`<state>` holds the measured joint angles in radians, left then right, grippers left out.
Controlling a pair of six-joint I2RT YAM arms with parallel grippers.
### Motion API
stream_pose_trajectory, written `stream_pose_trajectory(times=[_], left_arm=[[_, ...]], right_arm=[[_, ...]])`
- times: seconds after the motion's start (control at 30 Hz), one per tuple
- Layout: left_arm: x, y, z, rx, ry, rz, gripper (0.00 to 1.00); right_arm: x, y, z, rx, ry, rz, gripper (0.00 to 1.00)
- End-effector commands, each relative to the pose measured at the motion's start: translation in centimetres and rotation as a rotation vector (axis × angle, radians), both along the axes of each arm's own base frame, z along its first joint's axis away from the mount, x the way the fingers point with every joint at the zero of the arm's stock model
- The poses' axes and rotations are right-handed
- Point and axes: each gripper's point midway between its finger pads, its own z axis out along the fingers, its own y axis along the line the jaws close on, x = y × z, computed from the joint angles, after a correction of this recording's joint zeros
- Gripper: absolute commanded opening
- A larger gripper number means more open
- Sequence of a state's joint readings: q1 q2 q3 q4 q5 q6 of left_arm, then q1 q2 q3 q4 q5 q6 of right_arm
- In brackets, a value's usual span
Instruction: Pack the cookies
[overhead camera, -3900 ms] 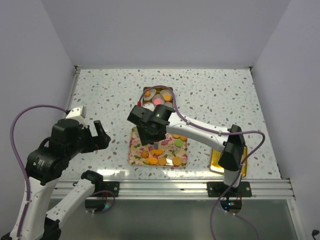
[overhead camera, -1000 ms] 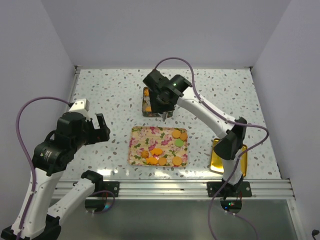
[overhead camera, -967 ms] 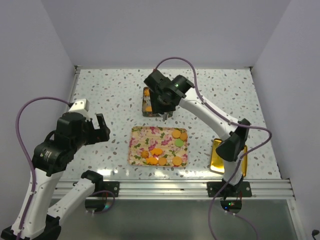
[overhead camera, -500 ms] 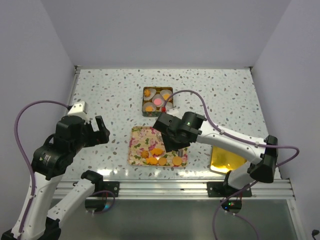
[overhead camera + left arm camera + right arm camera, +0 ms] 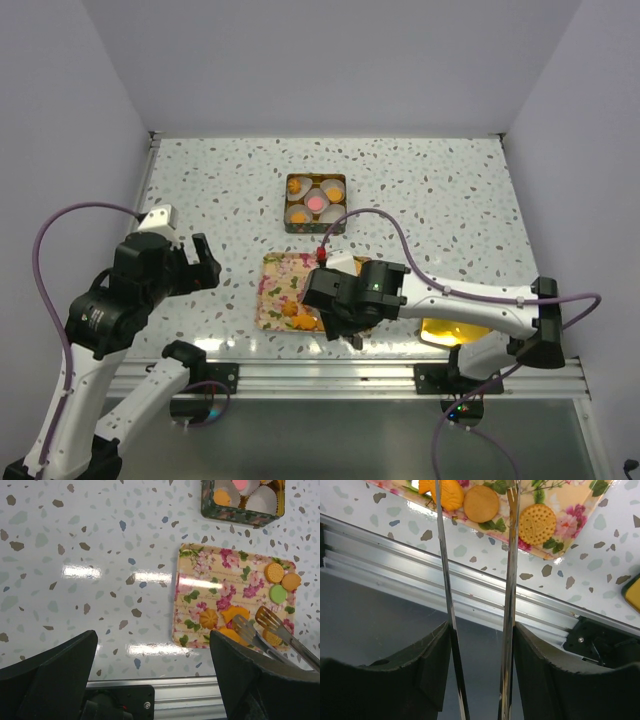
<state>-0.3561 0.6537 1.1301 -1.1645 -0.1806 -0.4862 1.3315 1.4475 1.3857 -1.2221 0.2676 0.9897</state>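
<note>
Toward the frame's lower middle, pinching tongs [image 5: 511,570] with right end effector [image 5: 480,635], blades apart over cookies [image 5: 482,503]. At left, holding left end effector [image 5: 152,650] spread.

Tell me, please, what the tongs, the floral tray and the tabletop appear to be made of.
Tongs: polished metal, likely steel; the thin arms mirror their surroundings.
Floral tray: printed with a glossy coat that shows a bright glare patch; lacquered metal or plastic, cannot tell.
Tabletop: smooth, glossy terrazzo-pattern surface reflecting the lamps; laminate or stone, unclear.
</note>
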Motion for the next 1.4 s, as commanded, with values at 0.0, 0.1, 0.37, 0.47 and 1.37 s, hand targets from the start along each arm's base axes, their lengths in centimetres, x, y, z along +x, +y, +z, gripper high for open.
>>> stream_pose_trajectory(times=[0.0,0.1,0.37,0.47,1.37], left_arm=[[0.1,-0.4,0.8,-0.034,-0.036,-0.002,1.0],[-0.5,0.0,0.8,-0.035,-0.038,0.009,1.0],[-1.7,0.6,0.6,-0.047,-0.041,0.039,1.0],[-1.7,0.8,0.6,-0.048,-0.045,0.046,1.0],[-0.2,0.0,1.1,-0.025,-0.06,0.001,1.0]], right_arm=[[0.0,1.8,-0.6,0.025,-0.004,-0.026,0.53],[0.3,1.9,-1.0,-0.02,-0.018,-0.013,0.54],[0.9,2.6,-1.6,-0.097,-0.032,0.023,0.54],[0.7,3.3,-1.5,-0.088,-0.017,0.039,0.54],[0.7,3.6,-1.0,-0.178,-0.017,0.002,0.4]])
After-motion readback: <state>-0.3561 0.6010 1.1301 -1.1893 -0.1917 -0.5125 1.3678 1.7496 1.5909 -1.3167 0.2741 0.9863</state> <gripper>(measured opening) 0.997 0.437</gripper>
